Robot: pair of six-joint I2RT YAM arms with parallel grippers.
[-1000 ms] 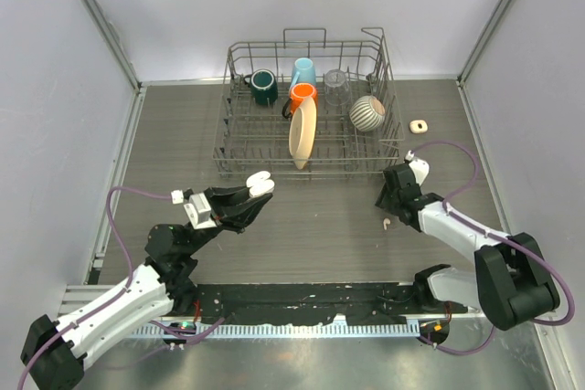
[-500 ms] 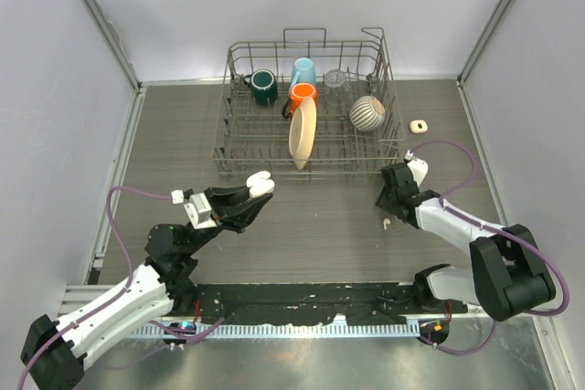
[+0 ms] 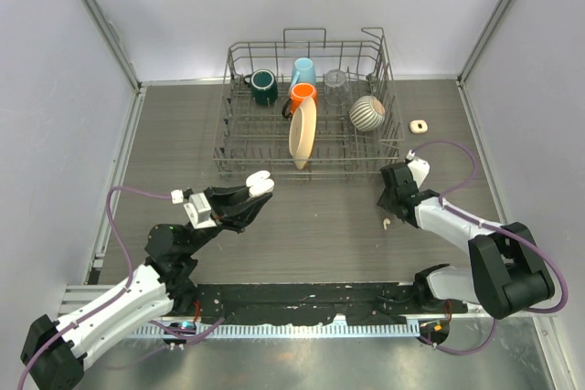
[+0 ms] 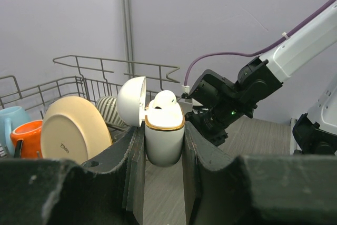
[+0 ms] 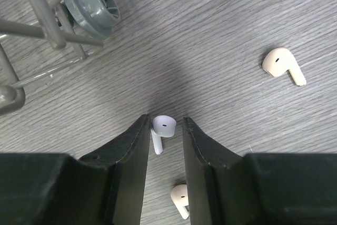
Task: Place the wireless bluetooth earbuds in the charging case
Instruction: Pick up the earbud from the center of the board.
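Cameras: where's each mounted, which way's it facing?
Top external: above, behind the bases, looking down at the table; both arms show.
Left wrist: looks forward between its fingers, past the charging case, toward the dish rack and right arm.
Right wrist: looks down at the table; fingers flank an earbud.
Shared: top and left wrist both show case, rack.

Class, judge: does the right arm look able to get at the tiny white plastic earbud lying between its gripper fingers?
Probably yes: the right gripper straddles the tiny white plastic earbud, a finger either side, nothing covering it.
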